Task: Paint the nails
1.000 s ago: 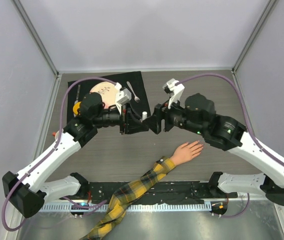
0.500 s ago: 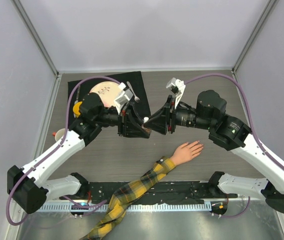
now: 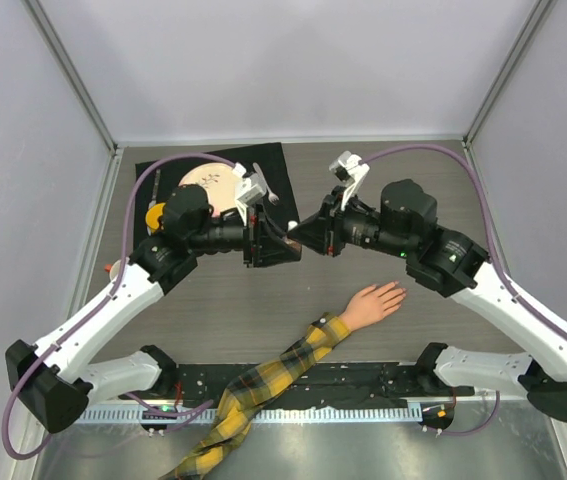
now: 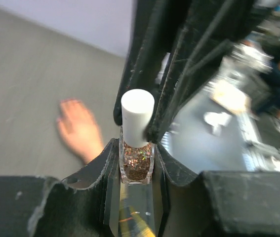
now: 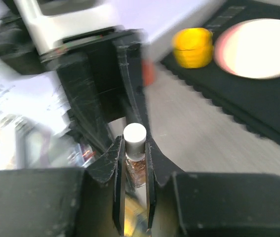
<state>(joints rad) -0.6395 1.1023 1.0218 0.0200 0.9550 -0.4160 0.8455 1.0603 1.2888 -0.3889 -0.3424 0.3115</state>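
Glass polish bottle, full of brown sparkles, is held up in the air on the far side of the mannequin hand. Left jaws squeeze its glass. Right jaws, nearly closed, pinch its white cap. That hand lies flat on the worktop. The nails are at its fingertips, well apart from the bottle.
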